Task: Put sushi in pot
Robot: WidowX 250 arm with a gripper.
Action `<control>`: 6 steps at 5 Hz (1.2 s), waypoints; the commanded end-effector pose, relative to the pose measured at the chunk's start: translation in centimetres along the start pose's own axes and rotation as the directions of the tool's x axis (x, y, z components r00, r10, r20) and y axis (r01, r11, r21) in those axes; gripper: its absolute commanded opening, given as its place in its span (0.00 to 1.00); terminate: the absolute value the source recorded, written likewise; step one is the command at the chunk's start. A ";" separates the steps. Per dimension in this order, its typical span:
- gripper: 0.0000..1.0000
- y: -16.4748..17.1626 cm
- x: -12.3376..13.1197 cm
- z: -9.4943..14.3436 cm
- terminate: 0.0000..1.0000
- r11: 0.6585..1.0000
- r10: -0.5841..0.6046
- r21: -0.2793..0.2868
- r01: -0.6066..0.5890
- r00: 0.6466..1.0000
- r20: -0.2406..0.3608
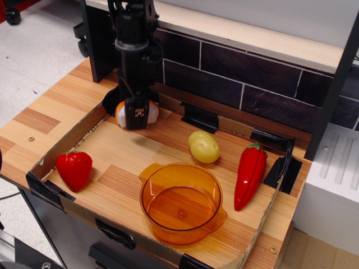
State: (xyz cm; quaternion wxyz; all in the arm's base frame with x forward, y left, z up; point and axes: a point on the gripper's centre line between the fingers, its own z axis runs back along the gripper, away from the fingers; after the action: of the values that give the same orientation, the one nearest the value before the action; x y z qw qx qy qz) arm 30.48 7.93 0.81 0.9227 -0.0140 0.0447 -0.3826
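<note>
The sushi [152, 111], a white wedge with an orange top, lies at the back left of the cardboard-edged tray. My gripper [136, 115] has come straight down over it. Its black front finger covers the sushi's middle, so only the two ends show on either side. The sushi still rests on the tray floor. Whether the jaws press on it is hidden. The amber translucent pot [162, 227] stands empty at the front middle of the tray, well to the front right of the gripper.
A red strawberry [74, 170] lies at the front left. A yellow-green potato [204, 146] sits just behind the pot. A red chili [250, 175] lies at the right. A low cardboard rim [73, 137] bounds the tray, and a dark tiled wall [224, 73] stands behind.
</note>
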 end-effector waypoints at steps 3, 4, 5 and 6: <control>0.00 -3.2 2.5 7.8 0.00 0.998 -0.068 0.006 0.068 0.994 0.080; 0.00 -8.1 4.0 9.0 0.00 0.988 -0.150 -0.025 0.153 0.985 0.089; 0.00 -12.5 4.0 7.7 0.00 0.962 -0.252 -0.098 0.253 0.967 0.029; 0.00 -15.2 3.8 6.3 0.00 0.942 -0.317 -0.115 0.315 0.949 0.001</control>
State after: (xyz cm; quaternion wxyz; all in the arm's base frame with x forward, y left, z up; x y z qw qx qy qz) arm 22.06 -5.19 6.35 0.8469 -0.0791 0.0981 -0.5167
